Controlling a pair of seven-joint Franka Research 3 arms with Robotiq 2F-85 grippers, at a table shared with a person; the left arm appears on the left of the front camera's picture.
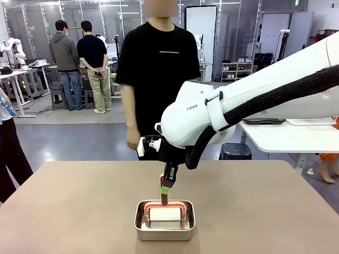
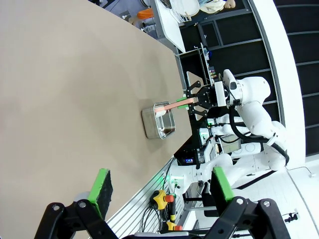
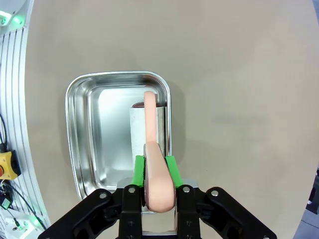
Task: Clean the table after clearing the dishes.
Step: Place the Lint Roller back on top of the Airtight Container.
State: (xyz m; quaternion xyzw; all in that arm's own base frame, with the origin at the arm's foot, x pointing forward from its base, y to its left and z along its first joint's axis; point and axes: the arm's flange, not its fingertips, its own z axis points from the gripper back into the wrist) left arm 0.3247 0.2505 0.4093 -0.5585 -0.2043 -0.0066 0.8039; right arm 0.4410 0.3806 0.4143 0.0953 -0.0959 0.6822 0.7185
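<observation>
The beige-brown table [image 1: 79,211] fills the foreground, and the dishes are out of view. A small steel pan [image 1: 164,234] sits near its front edge. My right gripper [image 1: 168,185] hangs just above the pan, shut on the pink handle [image 1: 164,197] of a cleaning tool whose white head [image 1: 165,214] rests inside. In the right wrist view the green pads [image 3: 170,167] clamp the handle [image 3: 151,124] over the pan [image 3: 82,134]. My left gripper [image 2: 162,186] is open and holds nothing, well away from the pan [image 2: 149,130].
A person in a black shirt [image 1: 156,69] stands at the table's far edge, hands down. A white-topped table [image 1: 286,135] stands at the right behind my right arm. Other people stand far back at the left. Bare tabletop [image 3: 239,99] surrounds the pan.
</observation>
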